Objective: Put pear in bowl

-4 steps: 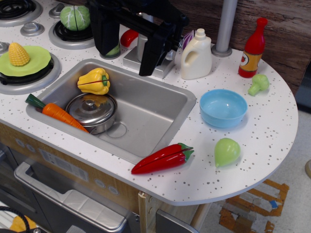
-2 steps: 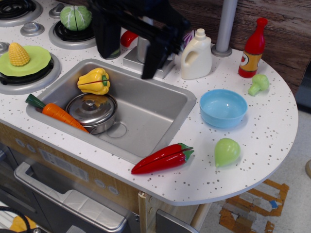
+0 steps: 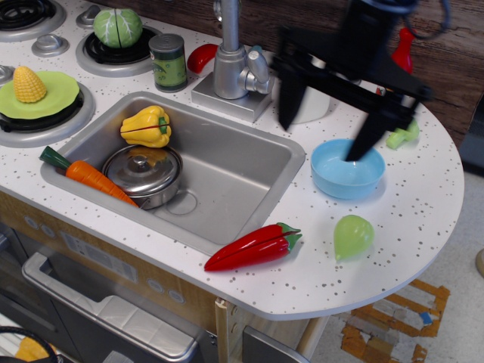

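Moved: our gripper has swung from over the faucet at the sink's back edge across to the right, and now hangs above the bowl.
Pear: nearest us, it lies untouched on the counter, just in front of the bowl and right of the red pepper.
Bowl: empty, we judge, though one finger overlaps its rim.
Gripper: fingers spread wide, holding nothing.
Meaning: we are closing in; descent onto the pear comes next.
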